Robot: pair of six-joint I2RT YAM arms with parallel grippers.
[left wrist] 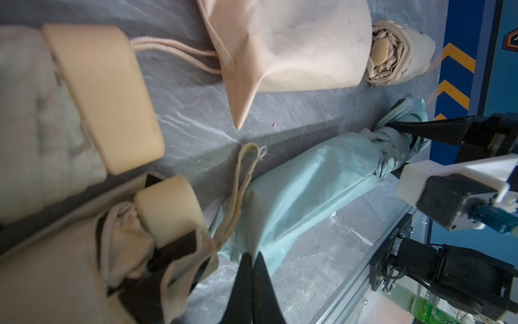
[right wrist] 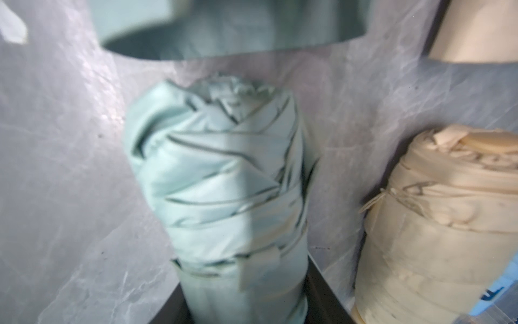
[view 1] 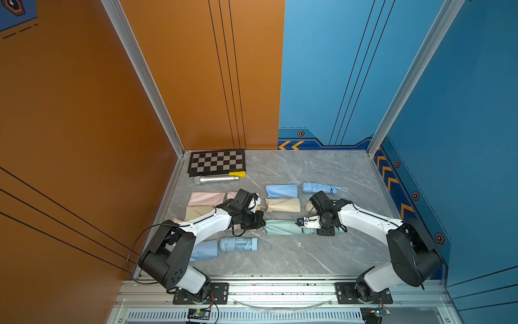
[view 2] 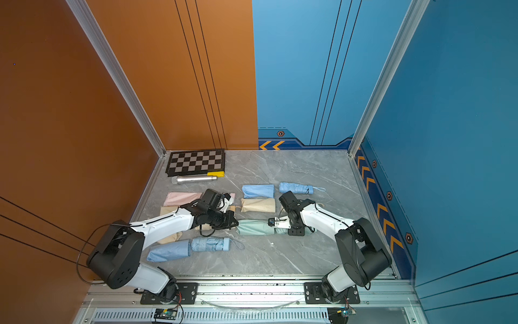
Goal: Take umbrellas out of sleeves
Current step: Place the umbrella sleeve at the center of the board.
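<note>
The mint sleeve (view 1: 280, 227) (left wrist: 302, 185) lies flat in the middle of the table. My left gripper (view 1: 264, 225) (left wrist: 253, 259) is shut on the sleeve's closed end. The mint umbrella (view 1: 308, 230) (right wrist: 224, 174), a crinkly pleated bundle, lies just past the sleeve's open mouth (right wrist: 232, 28), with a small gap of table between them. My right gripper (view 1: 319, 230) (right wrist: 246, 294) is shut on this umbrella nearer its top end. Both top views show the pair in one line between my two arms.
Behind lie a light blue sleeve (view 1: 281, 190) and umbrella (view 1: 318, 188), a cream sleeve (view 1: 283, 205) and a cream umbrella (right wrist: 437, 224). On the left lie a pink sleeve (view 1: 206, 198), a cream sleeve (view 1: 196, 213), a blue sleeve (view 1: 204, 249) and umbrella (view 1: 238, 244). A silver cylinder (view 1: 217, 179) and checkerboard (view 1: 217, 162) sit at the back left.
</note>
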